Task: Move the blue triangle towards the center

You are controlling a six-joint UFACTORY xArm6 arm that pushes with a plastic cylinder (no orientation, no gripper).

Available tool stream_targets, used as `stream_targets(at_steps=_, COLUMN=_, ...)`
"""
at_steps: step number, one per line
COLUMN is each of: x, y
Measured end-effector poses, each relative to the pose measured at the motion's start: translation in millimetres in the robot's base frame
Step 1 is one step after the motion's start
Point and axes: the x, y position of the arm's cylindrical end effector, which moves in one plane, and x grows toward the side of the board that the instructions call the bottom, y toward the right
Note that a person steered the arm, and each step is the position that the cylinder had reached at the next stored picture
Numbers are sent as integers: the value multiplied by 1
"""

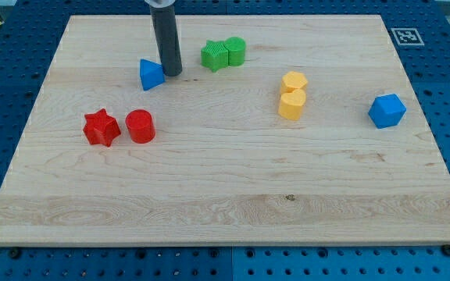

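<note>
Where cropped above, rod beside blue triangle (151, 74).

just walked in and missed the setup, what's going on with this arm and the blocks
A robot arm ending in a straight dark rod is working on a wooden board scattered with small coloured blocks. My tip sits just to the right of the blue triangle block, near the view's top left. The triangle is not yet at the center. The other blocks lie apart from the tip.
</note>
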Motion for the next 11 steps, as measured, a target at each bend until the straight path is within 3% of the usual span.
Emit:
stream_targets(at_steps=1, x=0, y=0)
stream_targets(at_steps=3, x=42, y=29)
stream_targets(at_steps=4, x=17, y=26)
stream_targets(at_steps=6, x=-11, y=-49)
stream_targets(at_steps=7, x=2, y=-71)
stream_targets(at_steps=9, x=74, y=31)
stream_targets(at_steps=10, x=90, y=80)
stream_targets(at_steps=11, x=71, y=50)
